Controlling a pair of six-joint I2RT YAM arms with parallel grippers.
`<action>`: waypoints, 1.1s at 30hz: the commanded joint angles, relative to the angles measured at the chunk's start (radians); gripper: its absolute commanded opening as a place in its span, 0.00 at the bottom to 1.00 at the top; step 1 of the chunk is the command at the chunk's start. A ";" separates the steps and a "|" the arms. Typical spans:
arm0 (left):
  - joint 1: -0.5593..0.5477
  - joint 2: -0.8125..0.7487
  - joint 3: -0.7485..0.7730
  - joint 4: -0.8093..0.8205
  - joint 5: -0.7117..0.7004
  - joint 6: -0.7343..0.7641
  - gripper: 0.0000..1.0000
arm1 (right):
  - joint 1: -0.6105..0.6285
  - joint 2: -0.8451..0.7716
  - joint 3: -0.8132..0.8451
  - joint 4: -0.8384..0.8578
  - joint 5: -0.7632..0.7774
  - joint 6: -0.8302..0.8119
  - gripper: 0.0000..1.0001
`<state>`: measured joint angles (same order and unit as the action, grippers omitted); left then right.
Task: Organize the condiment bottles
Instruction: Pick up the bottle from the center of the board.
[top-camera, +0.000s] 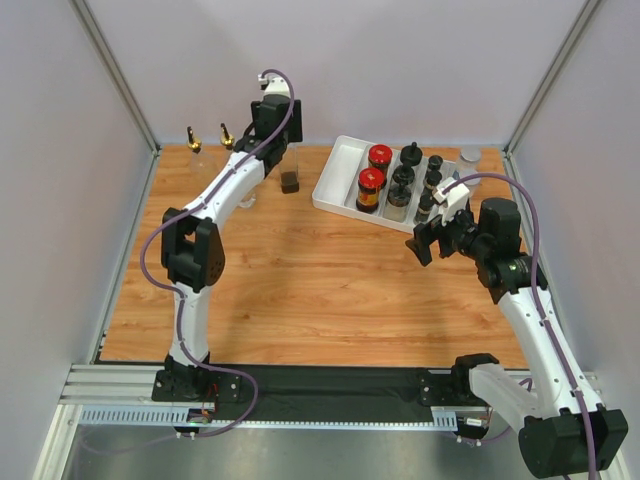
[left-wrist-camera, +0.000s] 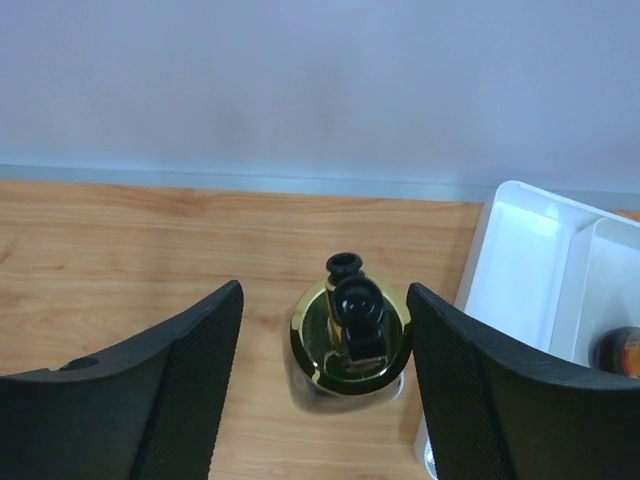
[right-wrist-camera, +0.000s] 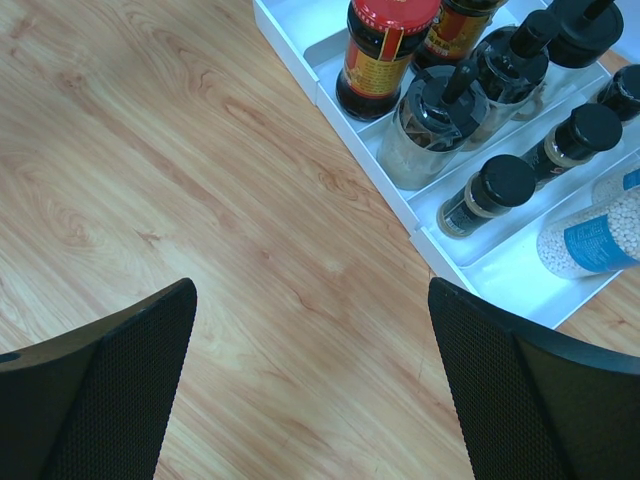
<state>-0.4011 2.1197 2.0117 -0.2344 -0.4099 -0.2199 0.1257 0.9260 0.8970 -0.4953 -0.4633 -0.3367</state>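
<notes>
A clear glass pourer bottle with a gold cap and black spout (left-wrist-camera: 350, 335) stands on the table between the spread fingers of my left gripper (left-wrist-camera: 324, 300), untouched. In the top view this bottle (top-camera: 290, 180) is just left of the white tray (top-camera: 335, 180), under my left gripper (top-camera: 288, 150). Two more pourer bottles (top-camera: 193, 140) (top-camera: 227, 137) stand at the back left. The tray holds red-lidded jars (right-wrist-camera: 385, 50), black-lidded clear jars (right-wrist-camera: 435, 120), small black-capped jars (right-wrist-camera: 490, 190) and a blue-labelled shaker (right-wrist-camera: 600, 235). My right gripper (right-wrist-camera: 312, 290) is open and empty over bare wood, near the tray's front edge (top-camera: 432, 240).
The tray's left compartment (left-wrist-camera: 520, 270) is bare. A silver-lidded shaker (top-camera: 470, 155) stands at the tray's back right corner. Grey walls close in the table at the back and sides. Wood table (top-camera: 300, 280) spreads in front of the tray.
</notes>
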 joint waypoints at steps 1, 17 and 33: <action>-0.001 0.025 0.064 0.066 0.013 0.021 0.73 | -0.003 -0.019 0.010 0.027 0.012 -0.008 1.00; 0.001 0.006 0.070 0.156 0.043 0.126 0.12 | -0.003 -0.026 0.010 0.027 0.029 -0.012 1.00; -0.005 -0.050 0.174 0.218 0.132 0.076 0.00 | -0.003 -0.033 0.010 0.027 0.029 -0.012 1.00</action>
<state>-0.4015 2.1635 2.0995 -0.1577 -0.2966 -0.1204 0.1257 0.9134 0.8970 -0.4953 -0.4438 -0.3374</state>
